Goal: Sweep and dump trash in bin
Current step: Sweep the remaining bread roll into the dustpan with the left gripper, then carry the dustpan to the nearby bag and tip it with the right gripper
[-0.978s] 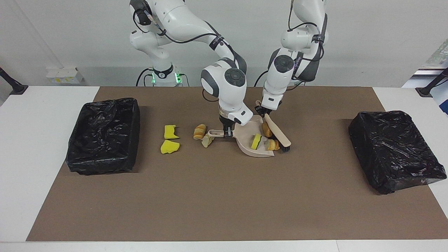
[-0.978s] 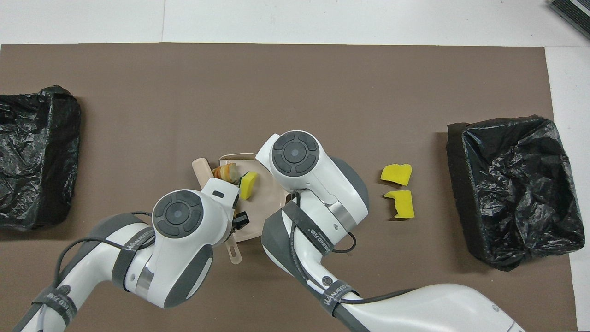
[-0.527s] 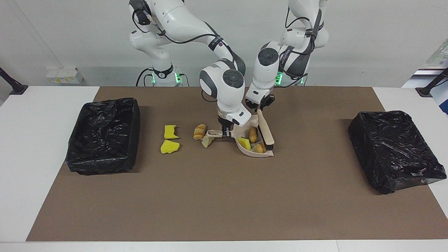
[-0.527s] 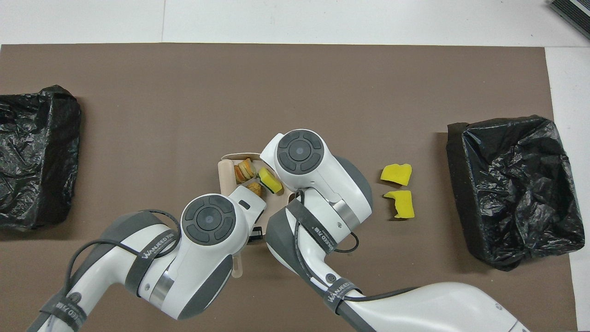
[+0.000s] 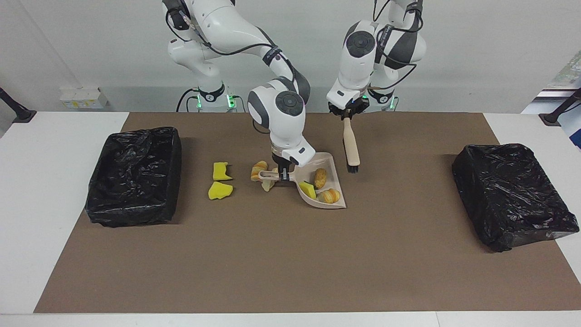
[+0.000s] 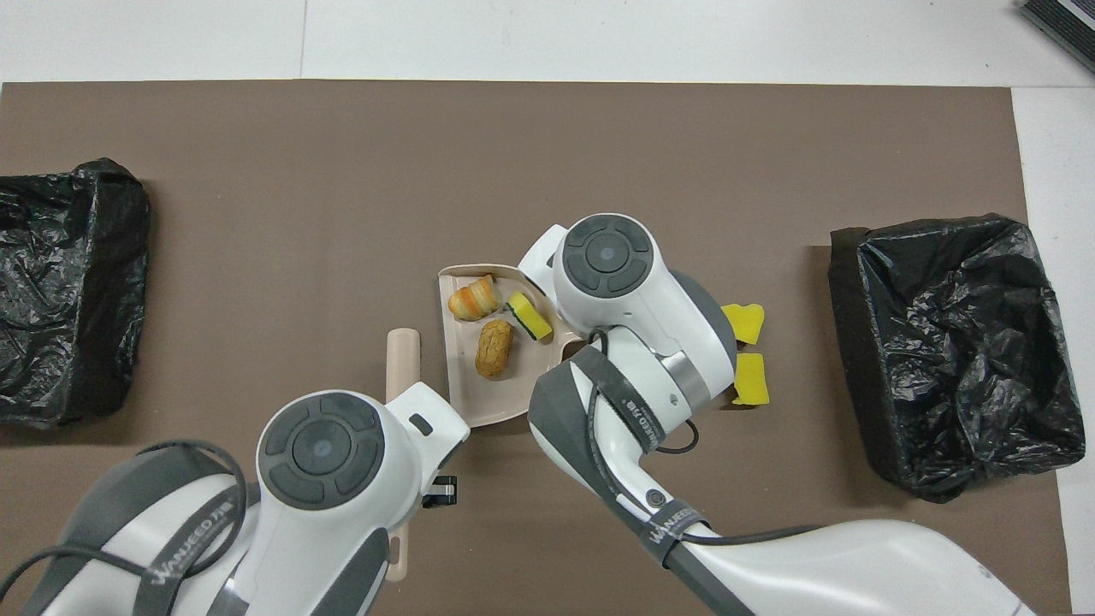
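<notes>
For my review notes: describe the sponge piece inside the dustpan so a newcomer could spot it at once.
Start at the beige dustpan in the middle of the brown mat, whose handle the right end effector grips. Three pieces lie in it. The sponge piece sits nearest the handle: a yellow, green-backed wedge, unlike the two tan bread lumps beside it.

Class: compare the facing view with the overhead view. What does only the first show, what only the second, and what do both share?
Only the facing view shows the left claw shut on the brush, and two pieces beside the dustpan's handle. Only the overhead view shows a dark slatted thing at its top corner. Both show the dustpan carrying three pieces, the two yellow sponge chunks and both black bins.
</notes>
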Robot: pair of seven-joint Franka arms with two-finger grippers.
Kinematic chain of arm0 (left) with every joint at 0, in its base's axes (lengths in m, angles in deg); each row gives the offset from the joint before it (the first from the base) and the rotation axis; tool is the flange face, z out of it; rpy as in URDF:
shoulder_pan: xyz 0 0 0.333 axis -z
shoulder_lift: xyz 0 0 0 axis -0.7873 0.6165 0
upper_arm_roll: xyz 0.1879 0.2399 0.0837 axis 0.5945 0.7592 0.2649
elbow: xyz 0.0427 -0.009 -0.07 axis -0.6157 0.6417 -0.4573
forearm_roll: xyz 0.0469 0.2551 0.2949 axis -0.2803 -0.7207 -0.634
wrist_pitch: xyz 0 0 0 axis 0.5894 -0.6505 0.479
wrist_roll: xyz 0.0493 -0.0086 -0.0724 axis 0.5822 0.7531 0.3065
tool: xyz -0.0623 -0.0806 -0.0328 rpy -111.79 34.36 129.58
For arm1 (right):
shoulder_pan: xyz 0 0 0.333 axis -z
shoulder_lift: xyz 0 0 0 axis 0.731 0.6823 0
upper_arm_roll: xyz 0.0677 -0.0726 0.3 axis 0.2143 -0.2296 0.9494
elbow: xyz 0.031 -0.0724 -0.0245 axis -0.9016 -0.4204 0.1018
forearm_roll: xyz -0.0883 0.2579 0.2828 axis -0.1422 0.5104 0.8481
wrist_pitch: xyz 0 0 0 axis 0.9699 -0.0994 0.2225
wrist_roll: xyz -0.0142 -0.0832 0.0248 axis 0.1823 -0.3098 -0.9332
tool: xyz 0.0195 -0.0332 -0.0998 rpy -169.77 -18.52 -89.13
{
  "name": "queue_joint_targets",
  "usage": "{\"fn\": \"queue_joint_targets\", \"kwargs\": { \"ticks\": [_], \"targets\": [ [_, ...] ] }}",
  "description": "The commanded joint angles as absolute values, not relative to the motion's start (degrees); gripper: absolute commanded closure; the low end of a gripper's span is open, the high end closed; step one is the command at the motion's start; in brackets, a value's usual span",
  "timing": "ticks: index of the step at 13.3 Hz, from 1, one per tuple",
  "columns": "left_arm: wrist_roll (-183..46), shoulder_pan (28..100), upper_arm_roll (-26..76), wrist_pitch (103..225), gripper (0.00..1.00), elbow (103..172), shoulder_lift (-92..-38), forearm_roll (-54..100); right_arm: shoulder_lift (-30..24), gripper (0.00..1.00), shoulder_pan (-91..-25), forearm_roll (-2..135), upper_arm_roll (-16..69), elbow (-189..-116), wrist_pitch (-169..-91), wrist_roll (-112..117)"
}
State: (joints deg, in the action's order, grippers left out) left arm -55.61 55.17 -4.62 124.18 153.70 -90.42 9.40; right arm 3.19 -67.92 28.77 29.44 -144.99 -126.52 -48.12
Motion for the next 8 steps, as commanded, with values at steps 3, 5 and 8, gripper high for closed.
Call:
{"fn": "queue_joint_targets", "kwargs": {
  "ticks": [3, 5, 8],
  "targets": [
    [-55.6, 57.6, -7.9, 127.2, 1.00, 165.3, -100.8, 20.4, -5.5, 1.00, -60.6, 29.7, 29.9, -145.5, -122.5, -50.4],
    [-51.3, 57.6, -14.6, 134.8, 1.00, 170.3, -100.7, 22.2, -7.0, 1.00, -57.0, 29.8, 29.9, -144.4, -120.0, -53.0],
    [-50.8, 57.9, -17.7, 138.8, 1.00, 172.5, -100.0, 26.2, -10.2, 1.00, -50.1, 29.6, 29.7, -142.8, -115.5, -59.1]
  ]
}}
